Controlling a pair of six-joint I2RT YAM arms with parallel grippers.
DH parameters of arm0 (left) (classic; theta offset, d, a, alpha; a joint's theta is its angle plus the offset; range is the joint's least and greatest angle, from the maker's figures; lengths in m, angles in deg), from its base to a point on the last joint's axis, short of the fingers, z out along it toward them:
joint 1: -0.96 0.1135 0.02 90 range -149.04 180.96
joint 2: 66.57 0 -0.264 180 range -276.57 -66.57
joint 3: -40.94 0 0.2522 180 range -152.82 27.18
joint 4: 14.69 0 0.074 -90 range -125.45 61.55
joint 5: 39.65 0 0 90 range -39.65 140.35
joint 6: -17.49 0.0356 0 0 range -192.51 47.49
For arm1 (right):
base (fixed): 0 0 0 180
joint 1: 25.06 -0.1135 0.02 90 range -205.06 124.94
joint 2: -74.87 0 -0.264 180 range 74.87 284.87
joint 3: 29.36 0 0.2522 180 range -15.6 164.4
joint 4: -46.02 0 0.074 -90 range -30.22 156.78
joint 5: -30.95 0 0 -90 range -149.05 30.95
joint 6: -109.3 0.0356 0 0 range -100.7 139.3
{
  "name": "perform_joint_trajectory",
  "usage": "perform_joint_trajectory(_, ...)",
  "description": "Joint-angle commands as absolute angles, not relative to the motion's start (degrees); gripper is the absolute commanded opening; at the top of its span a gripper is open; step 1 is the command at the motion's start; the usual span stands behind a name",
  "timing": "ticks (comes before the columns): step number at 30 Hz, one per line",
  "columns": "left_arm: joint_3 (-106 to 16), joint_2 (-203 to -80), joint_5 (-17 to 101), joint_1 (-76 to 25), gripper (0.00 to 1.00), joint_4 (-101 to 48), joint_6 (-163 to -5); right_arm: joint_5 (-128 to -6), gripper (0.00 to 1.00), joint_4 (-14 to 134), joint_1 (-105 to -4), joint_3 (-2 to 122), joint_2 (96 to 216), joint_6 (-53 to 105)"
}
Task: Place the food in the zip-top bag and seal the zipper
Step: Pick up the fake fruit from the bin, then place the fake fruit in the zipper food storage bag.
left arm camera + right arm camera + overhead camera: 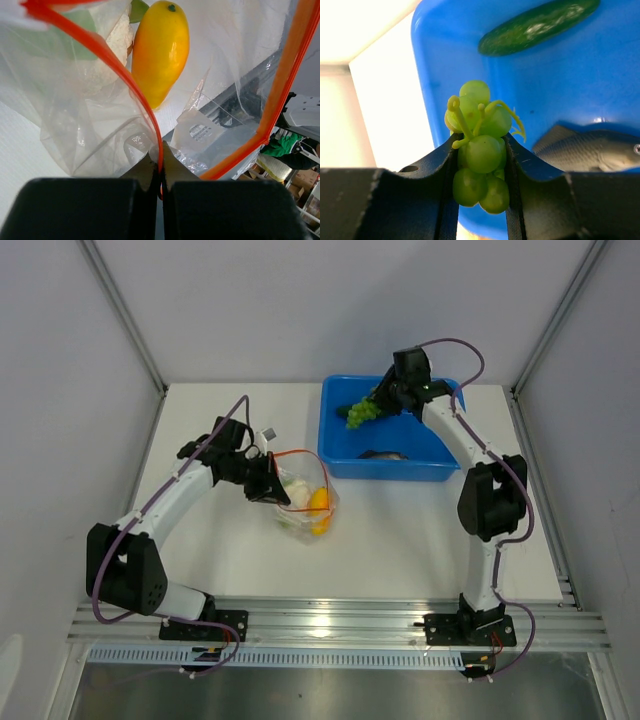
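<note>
The clear zip-top bag (305,505) lies at mid-table with its mouth held open. My left gripper (268,483) is shut on its orange-red zipper (142,105), pinching the strip at the rim. Inside the bag lie an orange-yellow mango (160,50) and a white cauliflower (112,52). My right gripper (378,405) is shut on a bright green pea-like cluster (481,150), lifted over the blue bin (340,455). A dark green cucumber (537,25) lies in the bin's far part.
A grey toy fish (590,147) lies in the blue bin beside the held cluster. The bin stands at the back right of the white table (240,560). Metal frame posts rise at the table's back corners.
</note>
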State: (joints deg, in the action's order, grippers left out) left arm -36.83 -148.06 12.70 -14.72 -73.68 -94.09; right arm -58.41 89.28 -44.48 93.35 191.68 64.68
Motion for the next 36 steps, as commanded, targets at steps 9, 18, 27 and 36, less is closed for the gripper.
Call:
perform_joint_trajectory(9,-35.9,-145.3,13.4,-14.1,0.01,-72.4,-95.6,-61.0,0.0,91.6,-52.4,92.2,177.3,47.2)
perform_joint_trajectory(18,-37.2,-145.8,13.1,-14.1,0.0,-71.8,-96.2,-63.8,0.0,92.8,-61.6,90.2,169.3,36.7)
perform_joint_trajectory(27,-39.5,-146.6,12.9,-14.1,0.01,-72.1,-96.2,-65.5,0.0,94.2,-68.6,90.0,166.7,29.8)
perform_joint_trajectory(36,-39.4,-145.7,12.7,-14.1,0.0,-73.2,-96.2,-61.4,0.0,97.5,-75.6,90.7,170.4,22.8)
